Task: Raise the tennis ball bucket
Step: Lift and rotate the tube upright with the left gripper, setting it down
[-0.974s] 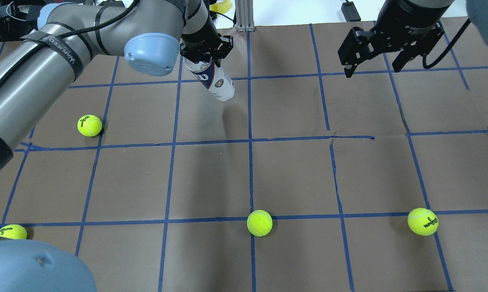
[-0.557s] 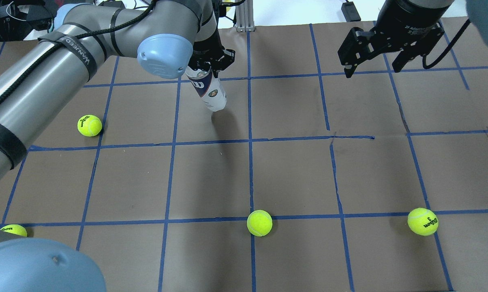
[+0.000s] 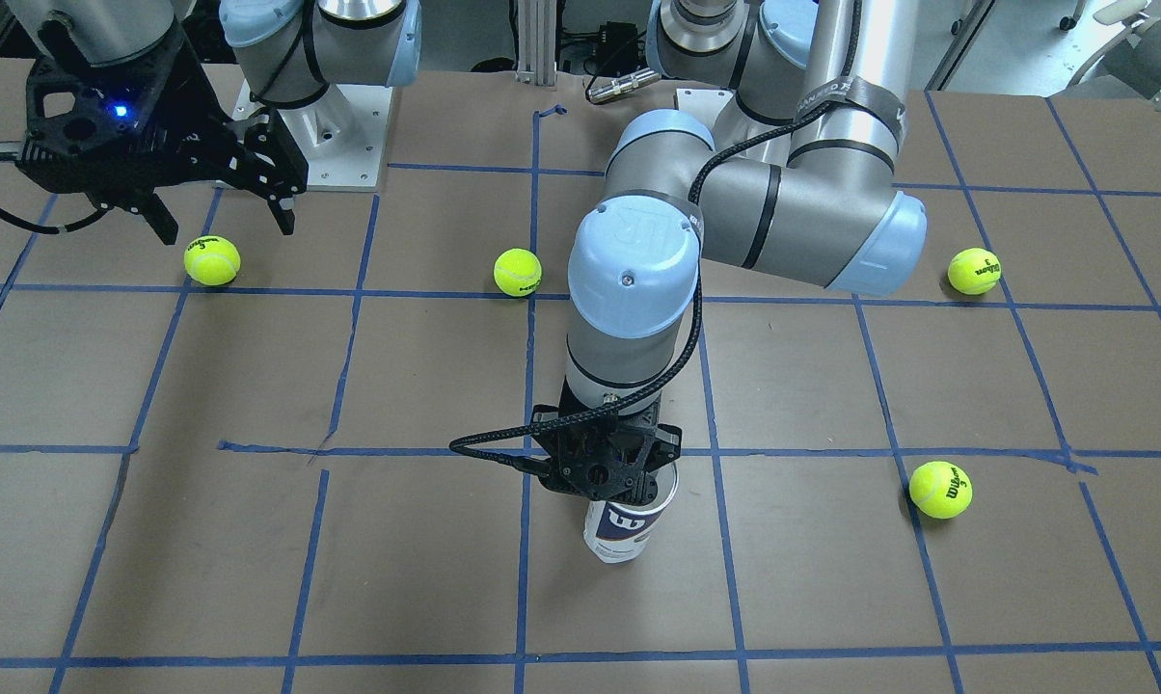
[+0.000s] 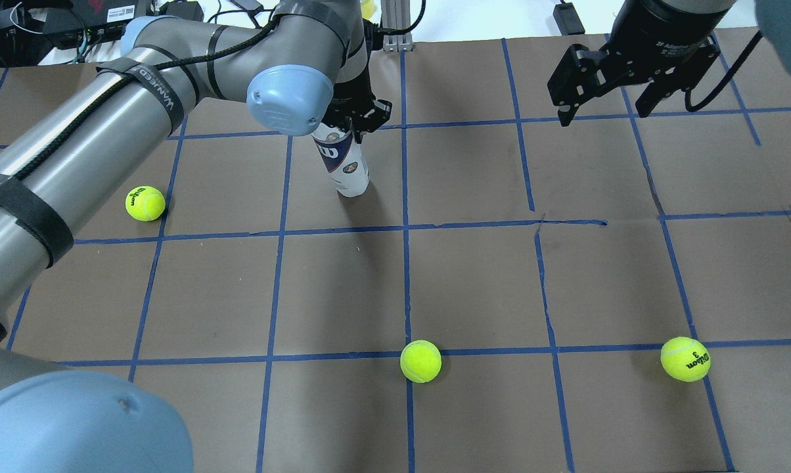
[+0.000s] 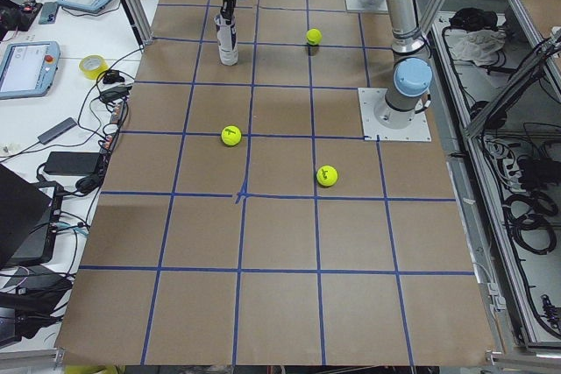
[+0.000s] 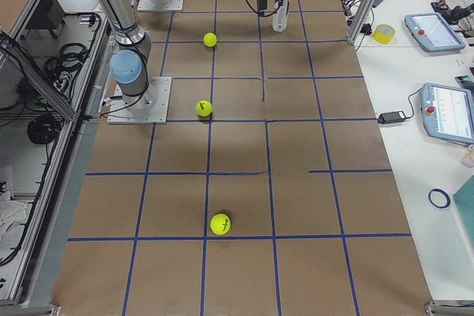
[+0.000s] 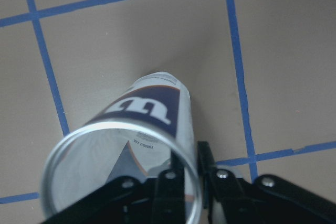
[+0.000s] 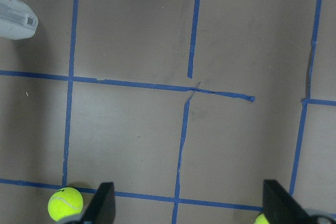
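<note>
The tennis ball bucket (image 4: pixel 345 164) is a clear can with a white and navy label and a "W" logo. It stands nearly upright at the far middle of the table, open end up, and also shows in the front view (image 3: pixel 627 528). Its base is at the paper; I cannot tell if it touches. My left gripper (image 4: pixel 356 125) is shut on the bucket's rim from above. In the left wrist view one finger is inside the rim and one outside (image 7: pixel 184 167). My right gripper (image 4: pixel 604 105) is open and empty, high above the far right.
Several yellow-green tennis balls lie loose on the brown paper with its blue tape grid: one at the left (image 4: pixel 145 203), one at the near middle (image 4: pixel 420 360), one at the near right (image 4: pixel 685 359). A metal post (image 4: pixel 395 26) stands beyond the far edge.
The left arm has swung the bucket from steeply tilted to nearly upright and brought its base toward the paper. The right arm has not moved.
</note>
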Available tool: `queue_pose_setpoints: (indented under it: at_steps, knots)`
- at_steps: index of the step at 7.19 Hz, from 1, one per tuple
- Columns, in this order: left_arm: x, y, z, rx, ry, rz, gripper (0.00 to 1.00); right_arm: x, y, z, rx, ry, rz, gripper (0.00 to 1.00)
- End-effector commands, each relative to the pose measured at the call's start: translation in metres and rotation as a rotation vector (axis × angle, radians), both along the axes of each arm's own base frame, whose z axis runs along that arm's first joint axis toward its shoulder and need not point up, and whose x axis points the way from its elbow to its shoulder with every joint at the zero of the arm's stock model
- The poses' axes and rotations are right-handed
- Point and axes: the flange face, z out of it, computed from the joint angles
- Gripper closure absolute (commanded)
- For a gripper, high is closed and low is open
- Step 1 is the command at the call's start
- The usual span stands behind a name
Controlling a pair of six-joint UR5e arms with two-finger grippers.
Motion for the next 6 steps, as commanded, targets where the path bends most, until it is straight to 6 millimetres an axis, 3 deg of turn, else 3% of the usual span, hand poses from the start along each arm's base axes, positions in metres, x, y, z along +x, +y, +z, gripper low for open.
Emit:
queue_pose_setpoints:
  at_steps: [1, 2, 4, 6]
  knots:
    - [-0.004, 0.008, 0.033, -0.048, 0.020, 0.002, 0.04, -0.001, 0.000, 0.001, -0.001, 0.000, -0.001, 0.00]
    - [-0.002, 0.019, 0.064, -0.050, 0.019, 0.000, 0.00, -0.001, 0.000, 0.000, 0.001, 0.000, 0.000, 0.00]
    - [0.021, 0.056, 0.147, -0.025, 0.007, 0.021, 0.00, -0.001, 0.000, 0.001, -0.002, 0.000, -0.001, 0.00]
    - [0.047, 0.105, 0.202, 0.019, -0.013, 0.064, 0.00, -0.001, -0.001, 0.000, -0.001, 0.000, 0.000, 0.00]
